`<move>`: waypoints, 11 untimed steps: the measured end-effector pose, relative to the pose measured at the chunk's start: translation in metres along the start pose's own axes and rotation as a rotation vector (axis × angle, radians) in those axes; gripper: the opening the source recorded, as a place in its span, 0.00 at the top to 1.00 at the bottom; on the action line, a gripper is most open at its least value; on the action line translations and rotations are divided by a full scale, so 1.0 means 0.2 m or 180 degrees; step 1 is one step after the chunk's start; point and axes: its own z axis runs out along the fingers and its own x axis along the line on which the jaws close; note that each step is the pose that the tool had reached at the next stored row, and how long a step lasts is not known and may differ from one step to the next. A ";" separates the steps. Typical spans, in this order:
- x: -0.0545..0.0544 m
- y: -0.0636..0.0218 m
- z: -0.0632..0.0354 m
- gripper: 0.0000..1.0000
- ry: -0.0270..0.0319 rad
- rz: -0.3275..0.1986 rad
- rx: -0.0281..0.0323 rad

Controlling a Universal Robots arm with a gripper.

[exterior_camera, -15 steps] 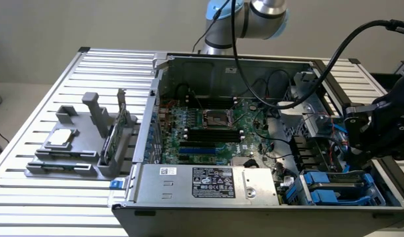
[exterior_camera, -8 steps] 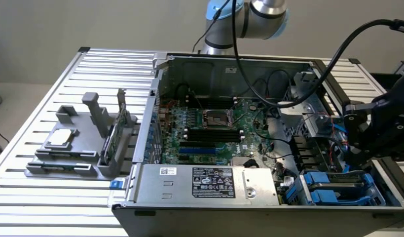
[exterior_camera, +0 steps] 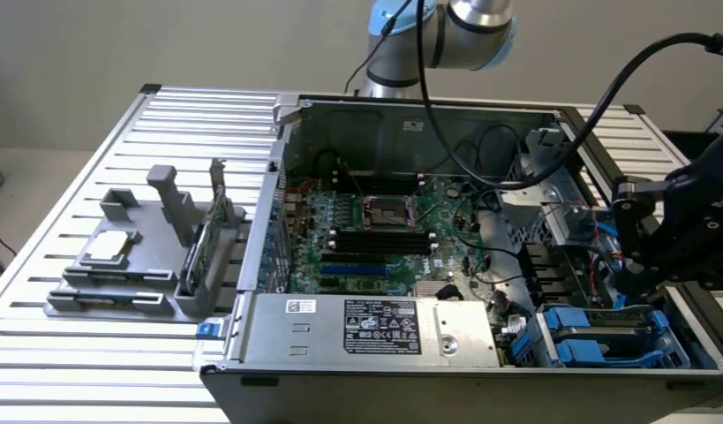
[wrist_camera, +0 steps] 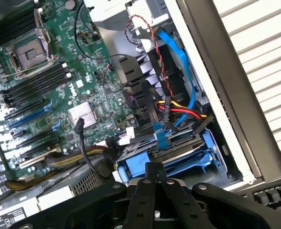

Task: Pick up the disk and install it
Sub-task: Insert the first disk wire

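Overhead, an open computer case [exterior_camera: 455,265] lies on a slatted metal table [exterior_camera: 55,177]. We see the gripper [exterior_camera: 639,281] hanging over the case's corner on the exterior view's right. In the wrist view the gripper [wrist_camera: 153,168] has its two black fingers pressed together, with nothing between them. We find the disk [exterior_camera: 603,331] in its blue plastic frame, seated in the drive bay at that same corner. It is just below the closed fingertips. In the wrist view the disk [wrist_camera: 171,155] sits directly ahead of the tips, and we cannot tell whether they touch it. A red, yellow and black cable bundle [wrist_camera: 183,110] runs just beside the bay. The green motherboard [exterior_camera: 379,230] fills the middle of the case. A silver box with stickers [exterior_camera: 373,329] lies along the near wall. A grey stand [exterior_camera: 138,265] sits on the table at the exterior view's left, well apart from the gripper
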 end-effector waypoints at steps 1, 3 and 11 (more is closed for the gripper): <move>0.00 0.000 0.000 0.89 0.0000 0.0031 -0.0002; 0.00 0.000 0.000 0.89 -0.0002 0.0094 -0.0008; 0.00 0.000 0.001 0.89 -0.0017 0.0332 -0.0031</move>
